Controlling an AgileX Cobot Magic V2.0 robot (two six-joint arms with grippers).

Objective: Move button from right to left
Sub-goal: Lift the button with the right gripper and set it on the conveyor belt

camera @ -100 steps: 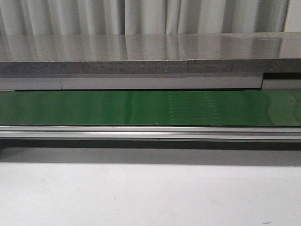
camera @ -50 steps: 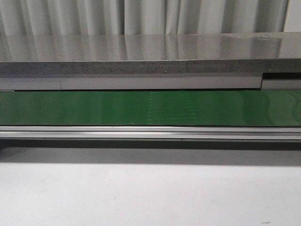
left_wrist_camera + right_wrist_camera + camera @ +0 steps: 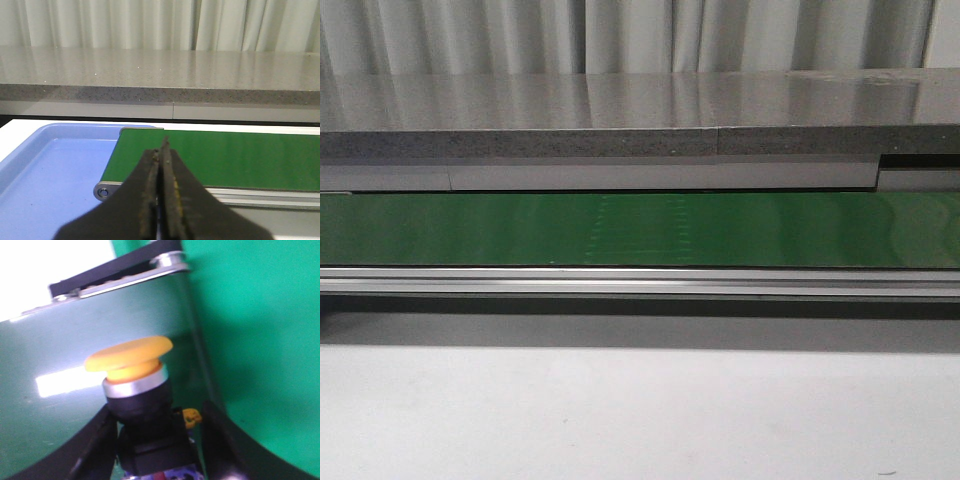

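Button [image 3: 129, 357], one, apparently clamped between right jaws; left jaws closed on nothing.

No readable text, label, brand, number or sign shows in any view. The button [image 3: 135, 405] carries only tiny coloured marks at its base in the right wrist view, too blurred to read as characters.

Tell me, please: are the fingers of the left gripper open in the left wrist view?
No, the left gripper is shut: its two dark fingers lie pressed together with nothing between them, above the blue tray and the green belt.
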